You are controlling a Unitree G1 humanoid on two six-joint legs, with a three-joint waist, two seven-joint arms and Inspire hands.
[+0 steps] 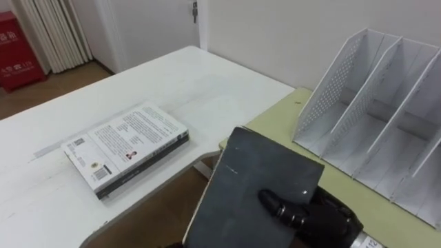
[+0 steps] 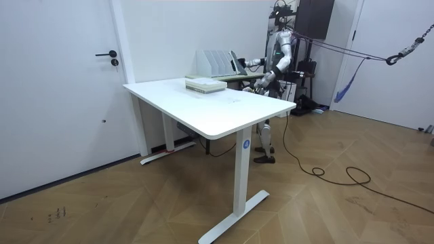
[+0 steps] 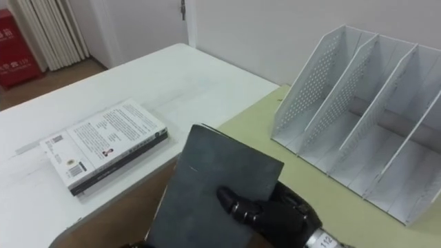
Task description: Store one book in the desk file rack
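— The right hand (image 1: 322,219): how does it sit?

— It reaches in from the lower right of the frame. Its thumb is curled over the cover of a dark book (image 1: 244,189), clamping it. The book is held tilted in the air at lower centre, over the corner of the green desk (image 1: 275,120).

— And the rack?

— The white file rack (image 1: 386,103) stands on that desk at upper right, apart from the book.

— Anything else?

— A pale book (image 1: 127,146) lies on the white table (image 1: 172,79) at centre left. In the room view the left hand (image 2: 260,83) sits lower, beside the table.

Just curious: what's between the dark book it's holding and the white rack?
A bare strip of green desk, clear in the left eye view.
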